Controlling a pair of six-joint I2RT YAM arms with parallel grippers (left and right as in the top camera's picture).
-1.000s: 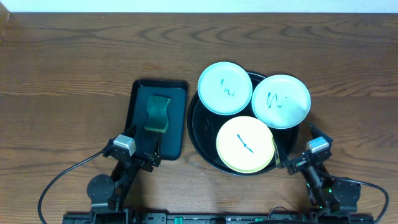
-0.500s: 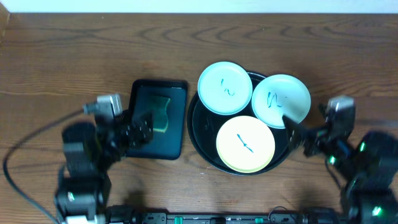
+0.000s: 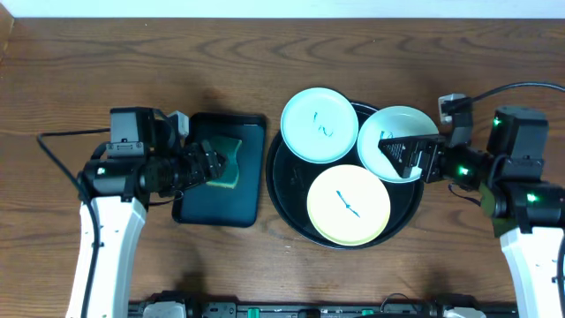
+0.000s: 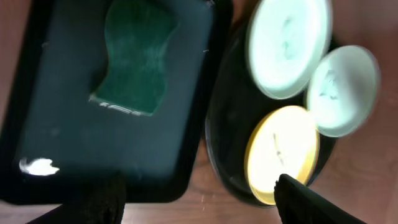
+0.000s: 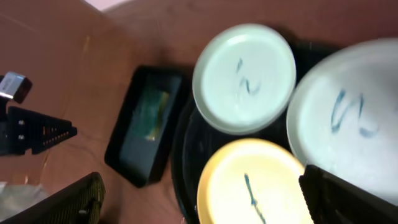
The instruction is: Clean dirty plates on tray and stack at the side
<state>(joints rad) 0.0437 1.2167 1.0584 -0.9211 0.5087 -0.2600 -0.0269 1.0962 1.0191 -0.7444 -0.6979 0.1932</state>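
Three scribbled plates lie on the round black tray: a mint one at the back left, a mint one at the right and a yellow one in front. My left gripper hovers open and empty over the rectangular tray, at the sponge's left edge. My right gripper is open and empty above the right mint plate's front part. The left wrist view shows the yellow plate and both mint plates. The right wrist view shows them too.
A yellow-green sponge lies on the small rectangular black tray, left of the round tray; both show in the left wrist view. Brown wood tabletop surrounds the trays.
The right gripper has lifted; the left has shifted slightly at the same height. The left gripper now hangs over the rectangular tray, the right over the right mint plate. The plates have not moved.
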